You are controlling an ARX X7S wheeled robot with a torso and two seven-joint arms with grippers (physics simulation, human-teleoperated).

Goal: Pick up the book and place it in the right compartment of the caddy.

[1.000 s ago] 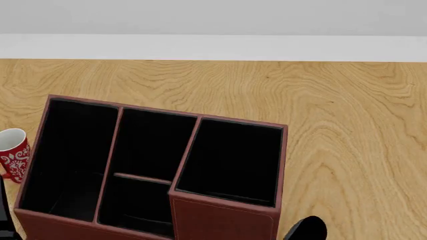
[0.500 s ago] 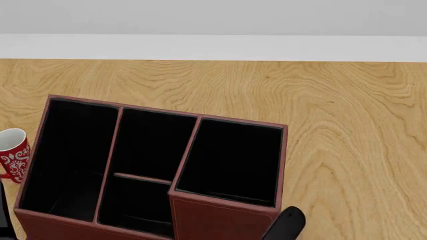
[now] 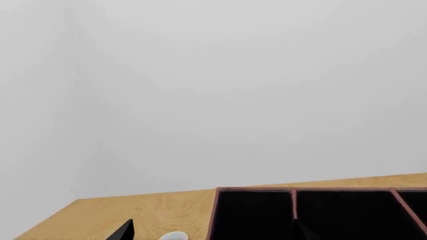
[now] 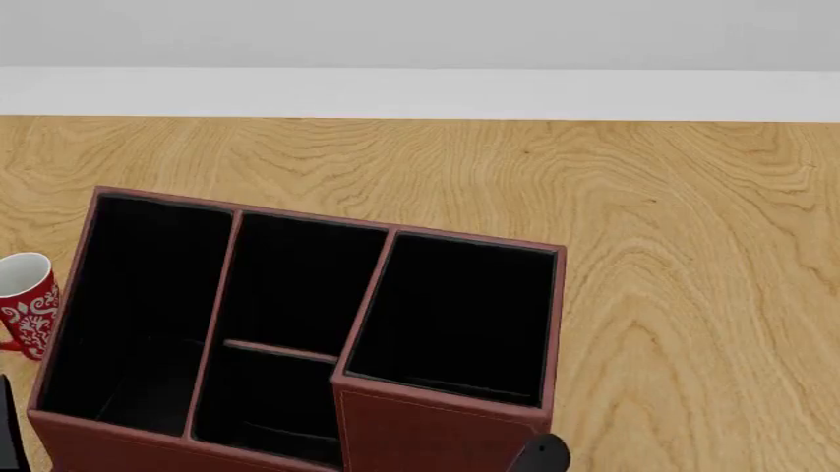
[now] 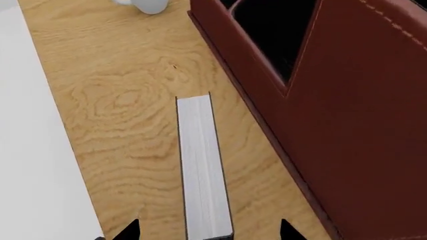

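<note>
The book [image 5: 203,167] stands on its edge on the desk [image 5: 120,110] beside the caddy [image 5: 347,130], its long axis running straight between the right tool's [image 5: 208,231] wide-spread fingertips.

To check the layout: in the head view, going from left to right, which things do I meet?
Red-and-white mug → caddy, whose last section is the right compartment → bare wooden table.
</note>
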